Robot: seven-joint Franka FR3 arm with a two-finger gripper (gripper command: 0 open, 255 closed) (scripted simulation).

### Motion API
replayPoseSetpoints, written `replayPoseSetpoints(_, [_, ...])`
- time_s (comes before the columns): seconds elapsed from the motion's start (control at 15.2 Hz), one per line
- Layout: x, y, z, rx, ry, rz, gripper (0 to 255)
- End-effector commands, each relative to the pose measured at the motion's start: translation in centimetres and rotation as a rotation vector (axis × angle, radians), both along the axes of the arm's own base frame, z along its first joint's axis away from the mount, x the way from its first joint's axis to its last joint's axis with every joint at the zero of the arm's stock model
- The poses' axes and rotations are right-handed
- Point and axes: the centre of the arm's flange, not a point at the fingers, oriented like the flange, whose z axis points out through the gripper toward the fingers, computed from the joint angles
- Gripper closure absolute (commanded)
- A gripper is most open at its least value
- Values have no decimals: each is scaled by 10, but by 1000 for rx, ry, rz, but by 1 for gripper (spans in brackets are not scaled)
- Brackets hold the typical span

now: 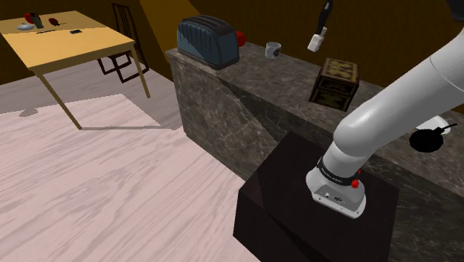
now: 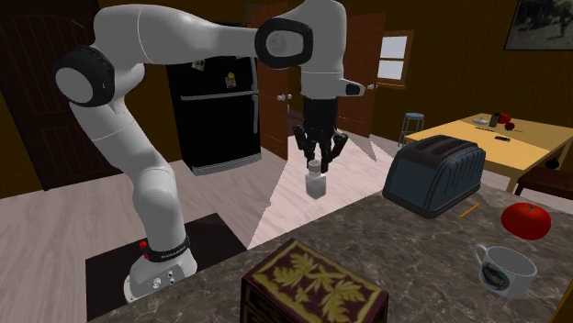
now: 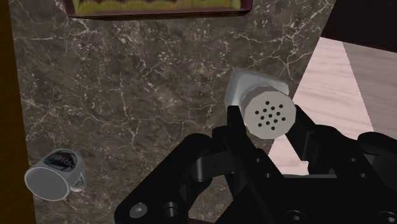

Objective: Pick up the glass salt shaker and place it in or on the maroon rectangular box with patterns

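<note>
The salt shaker (image 2: 316, 183) is a small pale bottle with a perforated round cap (image 3: 271, 113). It hangs in the air above the dark marble counter (image 1: 253, 74), near the counter's edge. My gripper (image 2: 318, 163) is shut on the shaker's top, with a black finger (image 3: 234, 124) pressed against each side of the cap. In the shoulder view the shaker (image 1: 317, 41) hangs below the gripper (image 1: 322, 31), up and to the left of the box. The maroon box (image 1: 338, 82) with a gold leaf pattern on its lid (image 2: 312, 283) stands on the counter, and its edge (image 3: 159, 7) lies beyond the shaker.
On the counter stand a dark toaster (image 2: 433, 172), a red round fruit (image 2: 525, 220), a white mug (image 3: 56, 179) and a black pan (image 1: 427, 139). A wooden table (image 1: 59, 37) and a chair stand farther off. My stand (image 1: 320, 208) is against the counter.
</note>
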Motion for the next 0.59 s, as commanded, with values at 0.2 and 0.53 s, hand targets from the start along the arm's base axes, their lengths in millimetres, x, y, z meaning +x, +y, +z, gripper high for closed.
replayPoseSetpoints(0.2, [-45, -50, 10, 0, 0, 2, 255])
replayPoseSetpoints(0.53, [-88, -99, 18, 0, 0, 2, 255])
